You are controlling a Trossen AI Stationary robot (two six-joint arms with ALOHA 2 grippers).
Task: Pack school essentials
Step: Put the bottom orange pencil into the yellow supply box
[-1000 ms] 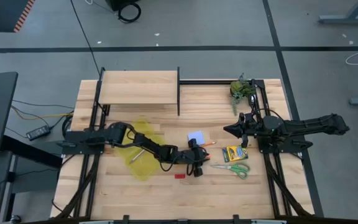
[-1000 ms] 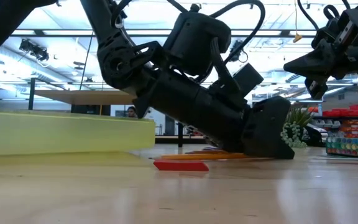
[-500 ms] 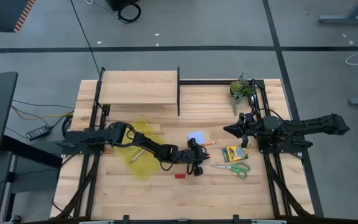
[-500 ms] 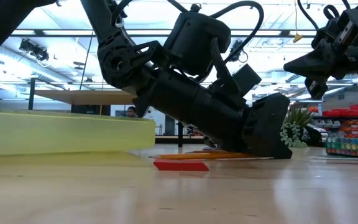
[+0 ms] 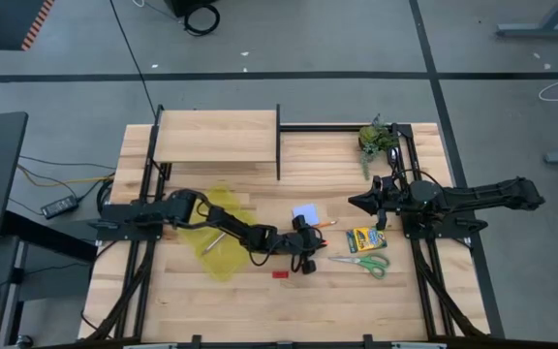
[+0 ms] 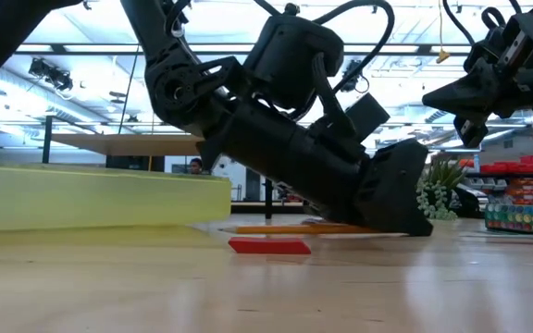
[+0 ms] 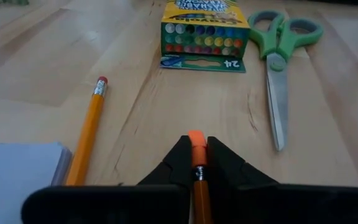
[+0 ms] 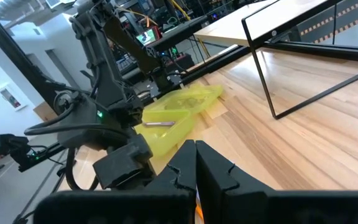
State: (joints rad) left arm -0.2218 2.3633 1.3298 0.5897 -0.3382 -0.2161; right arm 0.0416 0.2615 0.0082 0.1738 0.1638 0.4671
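At mid-table, left gripper (image 7: 197, 163) pinches an orange pencil (image 7: 197, 149) — jaws tight.

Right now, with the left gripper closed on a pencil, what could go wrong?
1. The left gripper pinches the orange pencil near its eraser end only, so it may pivot or slip when lifted.
2. A second pencil lies close beside it, against the note pad; the fingers could knock it.
3. The red eraser lies near the arm and might get swept.

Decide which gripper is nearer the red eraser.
Left. The left gripper, shut on a pencil, sits just beside the eraser; the right gripper hovers farther off.
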